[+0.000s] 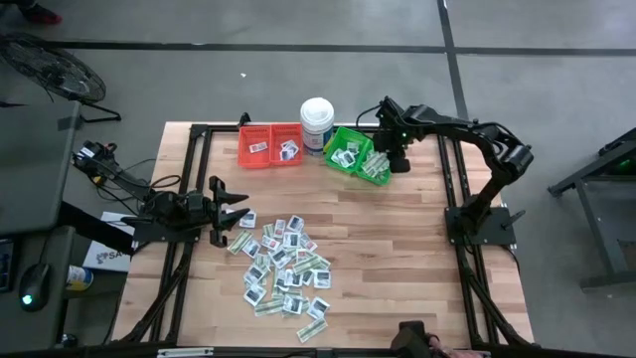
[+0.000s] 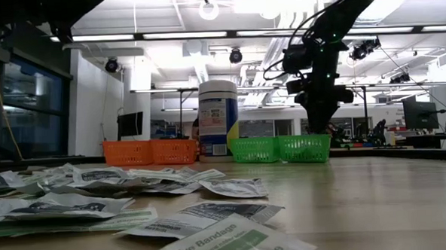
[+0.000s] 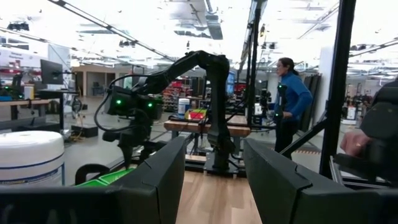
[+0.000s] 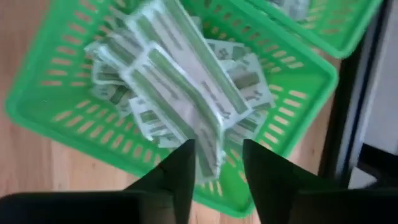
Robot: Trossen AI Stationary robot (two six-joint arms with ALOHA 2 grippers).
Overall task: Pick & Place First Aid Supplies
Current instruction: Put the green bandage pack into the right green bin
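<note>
High view puts your right gripper [image 1: 386, 159] over the green bin [image 1: 349, 140] at about one o'clock from the table's middle. Right wrist view shows its jaws parted above that bin's pile of green-and-white bandage strips [image 4: 186, 81], with one strip's end lying between the fingertips [image 4: 180, 168]; you cannot tell whether it is pinched or loose. A second green bin [image 4: 323, 25] sits just beside the first and also holds packets.

At twelve o'clock stands the white tub [image 1: 317, 123], and at eleven o'clock you have two red bins [image 1: 270, 145] side by side, the right one with a few square white packets in it, the left one with just one.

Your left gripper [image 1: 235, 209] is held high at nine o'clock, jaws apart and holding nothing, right at the edge of the loose spread of packets [image 1: 283, 267] that runs from the table's middle toward six o'clock.

Bare wood lies from three to five o'clock, and between the spread and the bins. The right arm's base [image 1: 479, 225] stands at the three o'clock edge.
</note>
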